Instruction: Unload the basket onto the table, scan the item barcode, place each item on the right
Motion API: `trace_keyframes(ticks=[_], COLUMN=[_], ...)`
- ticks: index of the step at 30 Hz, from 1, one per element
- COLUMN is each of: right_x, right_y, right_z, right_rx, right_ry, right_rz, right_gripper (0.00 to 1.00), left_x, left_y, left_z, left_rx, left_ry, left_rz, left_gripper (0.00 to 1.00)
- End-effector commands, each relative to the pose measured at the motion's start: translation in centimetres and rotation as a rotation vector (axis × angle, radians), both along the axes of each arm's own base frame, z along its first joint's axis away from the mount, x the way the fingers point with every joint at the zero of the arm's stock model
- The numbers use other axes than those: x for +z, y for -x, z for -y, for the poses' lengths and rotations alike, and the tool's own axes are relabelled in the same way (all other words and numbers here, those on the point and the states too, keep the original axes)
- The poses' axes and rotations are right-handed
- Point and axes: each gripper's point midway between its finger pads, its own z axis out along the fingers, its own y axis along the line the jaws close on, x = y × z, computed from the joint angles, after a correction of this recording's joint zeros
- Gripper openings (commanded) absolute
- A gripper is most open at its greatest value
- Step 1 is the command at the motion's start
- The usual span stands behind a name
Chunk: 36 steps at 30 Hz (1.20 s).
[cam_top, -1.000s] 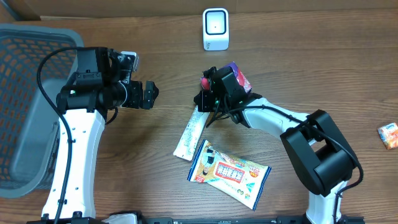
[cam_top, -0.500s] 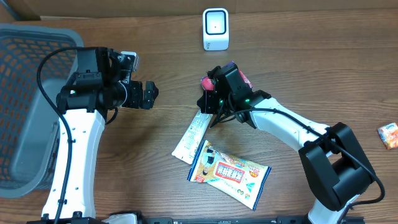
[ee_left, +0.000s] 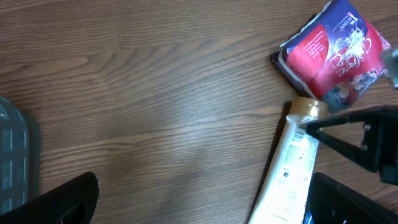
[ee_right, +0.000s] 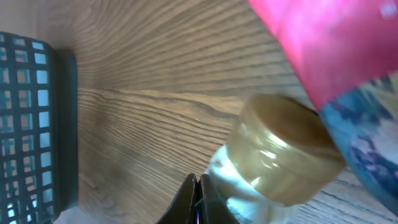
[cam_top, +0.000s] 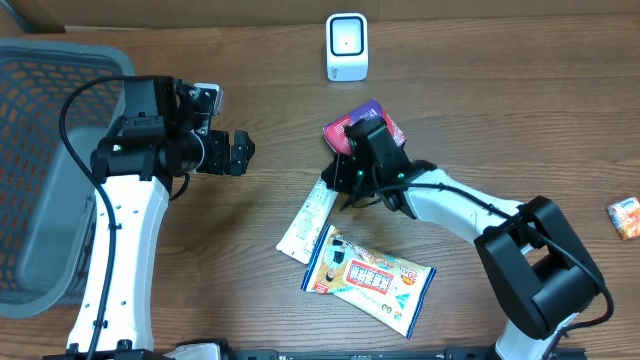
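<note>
- We take the white tube (cam_top: 305,220) with the gold cap (cam_top: 324,184) as the item. It lies flat on the wooden table (cam_top: 500,90) near the middle, cap end pointing up towards the barcode scanner (cam_top: 347,47) and well apart from it.
- The right gripper (cam_top: 337,187) sits low at the cap end of the tube. In its wrist view the fingers (ee_right: 198,198) are pressed together with nothing between them, and their tips are just beside the tube's neck under the gold cap (ee_right: 286,149).
- A red and purple pouch (cam_top: 365,122) lies between the cap and the scanner. From overhead the right arm covers part of it. In the right wrist view the pouch (ee_right: 323,50) is blurred and overlaps the cap's upper edge.
- The left gripper (cam_top: 240,152) hangs over bare wood to the left of the tube, well apart from it. Its fingers (ee_left: 65,198) are spread wide, one at each lower corner of the left wrist view.
- That view also shows the tube (ee_left: 289,168), the pouch (ee_left: 333,59) and the dark right gripper (ee_left: 348,134) beside the cap.
- A white, blue and yellow snack packet (cam_top: 368,278) lies just beside the tube's flat end. We cannot tell whether they touch.
- A grey mesh basket (cam_top: 40,170) stands at the table's left edge, behind the left arm.
- A small orange packet (cam_top: 626,217) lies alone at the far right edge.
- The print on the tube is too small for us to read.
</note>
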Motion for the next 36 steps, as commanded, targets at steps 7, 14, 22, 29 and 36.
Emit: trace_keyframes(ticks=[7,14,22,29,36], right_x=[-3.3,-6.2,-8.6,-10.4,-10.6], right_y=[1.7,2.0,2.8,3.3,3.3], right_z=[1.8,1.9,2.3,2.7,2.7], right_rx=[-0.076,-0.073,-0.105,-0.128,-0.131], right_ry=[0.033,0.051,0.066,0.075,0.080], right_rz=[-0.044,-0.083,-0.157,-0.194,-0.193], right_gripper=[0.04,0.04,0.04,0.04,0.04], left_x=[0.2,0.1,0.1,-0.2,-0.2], left_y=[0.2,0.4,0.4,0.7,0.7], left_z=[-0.3,-0.3,-0.4,-0.8,-0.8], left_rx=[0.022,0.022,0.023,0.036,0.036], left_ry=[0.003,0.002,0.000,-0.022,-0.022], left_rz=[-0.002,-0.010,-0.011,-0.027,-0.028], left_gripper=[1.00,1.00,1.00,1.00,1.00])
